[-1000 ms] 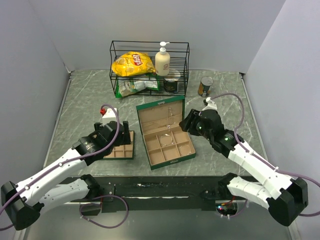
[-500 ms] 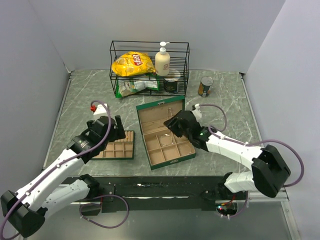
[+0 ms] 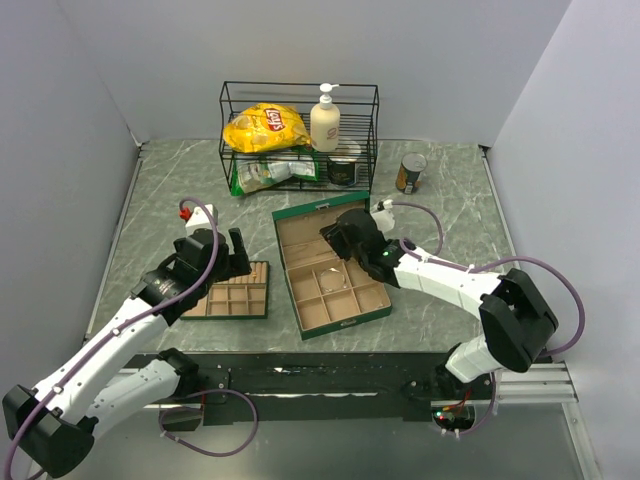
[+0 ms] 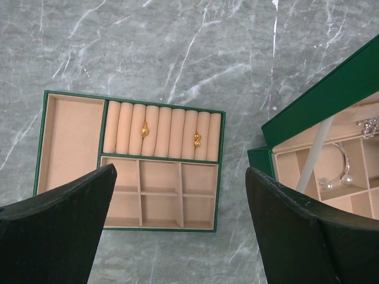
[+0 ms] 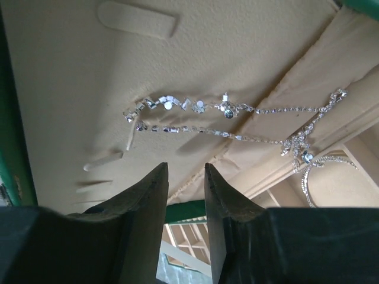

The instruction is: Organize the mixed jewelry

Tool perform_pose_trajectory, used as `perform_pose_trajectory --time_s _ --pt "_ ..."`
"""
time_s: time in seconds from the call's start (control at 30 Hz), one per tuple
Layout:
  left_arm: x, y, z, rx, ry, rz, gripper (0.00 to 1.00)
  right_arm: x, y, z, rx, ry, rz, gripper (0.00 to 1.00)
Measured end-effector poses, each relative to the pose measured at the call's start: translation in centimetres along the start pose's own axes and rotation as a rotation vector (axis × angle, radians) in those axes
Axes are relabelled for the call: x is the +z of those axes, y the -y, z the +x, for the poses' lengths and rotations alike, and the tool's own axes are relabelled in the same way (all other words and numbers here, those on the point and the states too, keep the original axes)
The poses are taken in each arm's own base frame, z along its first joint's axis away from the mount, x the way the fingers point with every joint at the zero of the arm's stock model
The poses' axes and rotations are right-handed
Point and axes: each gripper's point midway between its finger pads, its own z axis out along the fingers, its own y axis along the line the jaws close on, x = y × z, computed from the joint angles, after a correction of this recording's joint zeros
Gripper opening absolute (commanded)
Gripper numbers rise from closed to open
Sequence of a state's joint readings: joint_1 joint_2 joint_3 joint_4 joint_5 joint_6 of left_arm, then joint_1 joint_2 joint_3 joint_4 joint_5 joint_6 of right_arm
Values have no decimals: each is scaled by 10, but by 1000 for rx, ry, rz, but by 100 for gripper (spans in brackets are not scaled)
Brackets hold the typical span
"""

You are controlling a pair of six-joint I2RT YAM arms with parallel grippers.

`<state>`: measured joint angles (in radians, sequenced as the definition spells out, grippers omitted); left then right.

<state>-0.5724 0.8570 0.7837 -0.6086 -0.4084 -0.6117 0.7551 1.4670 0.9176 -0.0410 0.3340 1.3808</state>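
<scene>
the fingers of the right gripper (image 5: 185, 171) stand a narrow gap apart with nothing between them. they point at the tan lining of the green jewelry box (image 5: 71, 71), where a silvery stone-set chain (image 5: 177, 105) lies draped just beyond the tips, likely the piece to be pinched. off to the right of the tips, a thin silvery wire bangle (image 5: 305, 177) rests in a compartment. the left gripper (image 4: 180, 171) hangs spread wide and empty over the flat green tray with tan compartments (image 4: 71, 142). two small gold rings (image 4: 144, 129) sit in its rolls just past the fingers, so this looks like the sorting side.
</scene>
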Motion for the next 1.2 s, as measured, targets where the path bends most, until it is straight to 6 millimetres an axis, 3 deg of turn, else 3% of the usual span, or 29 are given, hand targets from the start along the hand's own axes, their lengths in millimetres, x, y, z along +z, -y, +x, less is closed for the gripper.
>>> perform_pose_trajectory --time_s 0.6,0.9,1.2 --pt "0 0 0 1 -2 3 96 0 5 8 16 -5 33 40" --pt "0 0 0 1 -2 2 96 13 29 15 -14 -9 111 41" --pt "-1 0 -1 -2 3 5 96 15 23 13 -3 0 89 42"
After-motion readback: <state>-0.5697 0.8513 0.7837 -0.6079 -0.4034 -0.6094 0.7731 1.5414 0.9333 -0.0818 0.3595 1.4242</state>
